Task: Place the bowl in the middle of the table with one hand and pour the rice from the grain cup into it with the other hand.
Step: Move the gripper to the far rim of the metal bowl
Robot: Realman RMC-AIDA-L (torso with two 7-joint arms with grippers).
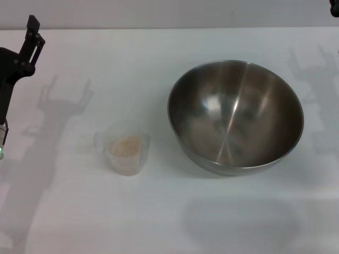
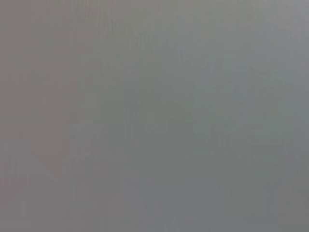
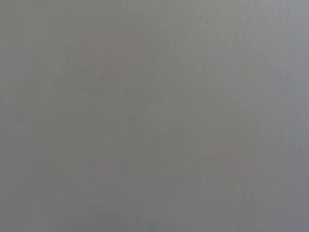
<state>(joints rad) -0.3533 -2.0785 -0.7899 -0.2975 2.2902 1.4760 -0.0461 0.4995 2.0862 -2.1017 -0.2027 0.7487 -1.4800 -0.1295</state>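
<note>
Head view shows the bowl (image 1: 235, 116) right of centre on the surface (image 1: 159, 211), the cup (image 1: 126, 148) of rice (image 1: 126, 145) to its left. Both arms' fingers are open. Grip the rim firmly, slide gently.
</note>
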